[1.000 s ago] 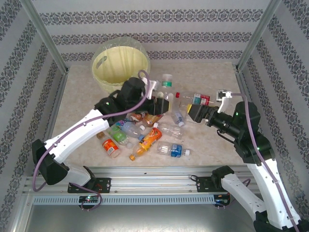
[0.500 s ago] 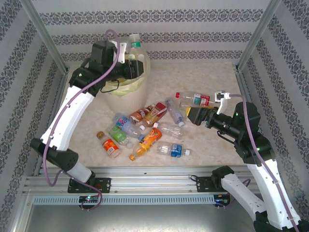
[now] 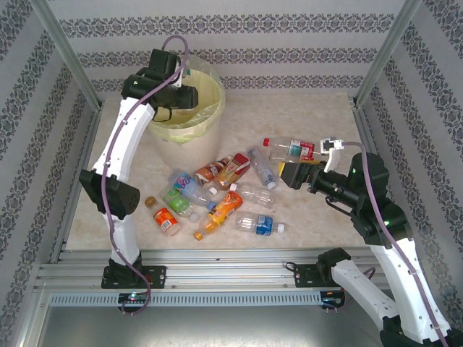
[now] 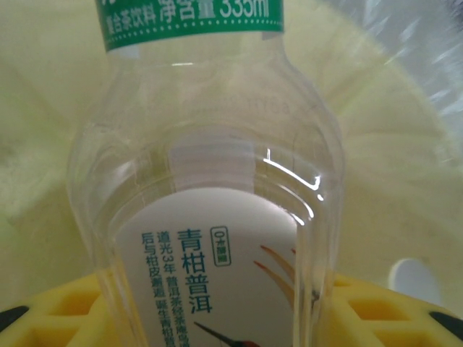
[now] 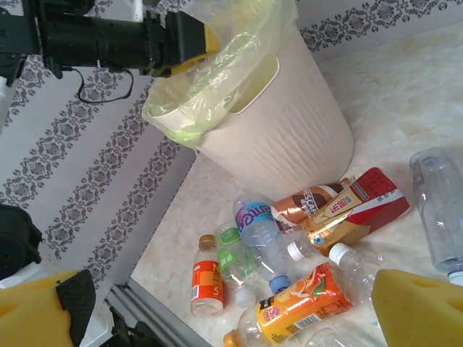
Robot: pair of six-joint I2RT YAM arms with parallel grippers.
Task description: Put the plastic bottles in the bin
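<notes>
A clear bottle (image 4: 210, 217) with a white and green label fills the left wrist view. My left gripper (image 4: 224, 318) is shut on it between yellow pads (image 4: 65, 311), with the pale yellow bag of the bin behind it. From above, the left gripper (image 3: 177, 97) hangs over the mouth of the cream bin (image 3: 189, 148). Several plastic bottles lie in a loose pile mid-table, among them an orange-labelled one (image 3: 226, 206) and a blue-labelled one (image 3: 257, 224). My right gripper (image 3: 284, 173) hovers open at the pile's right edge, holding nothing; a red-labelled bottle (image 3: 293, 148) lies just beyond it.
In the right wrist view the bin (image 5: 289, 137) stands behind the pile, with the left gripper (image 5: 181, 36) above its rim. A small orange bottle (image 5: 206, 278) lies nearest the metal rail (image 3: 217, 271). Patterned walls close in the table's left, back and right.
The left arm has lifted the clear bottle out of the pile and swung it back over the bin. The right arm has barely moved.
</notes>
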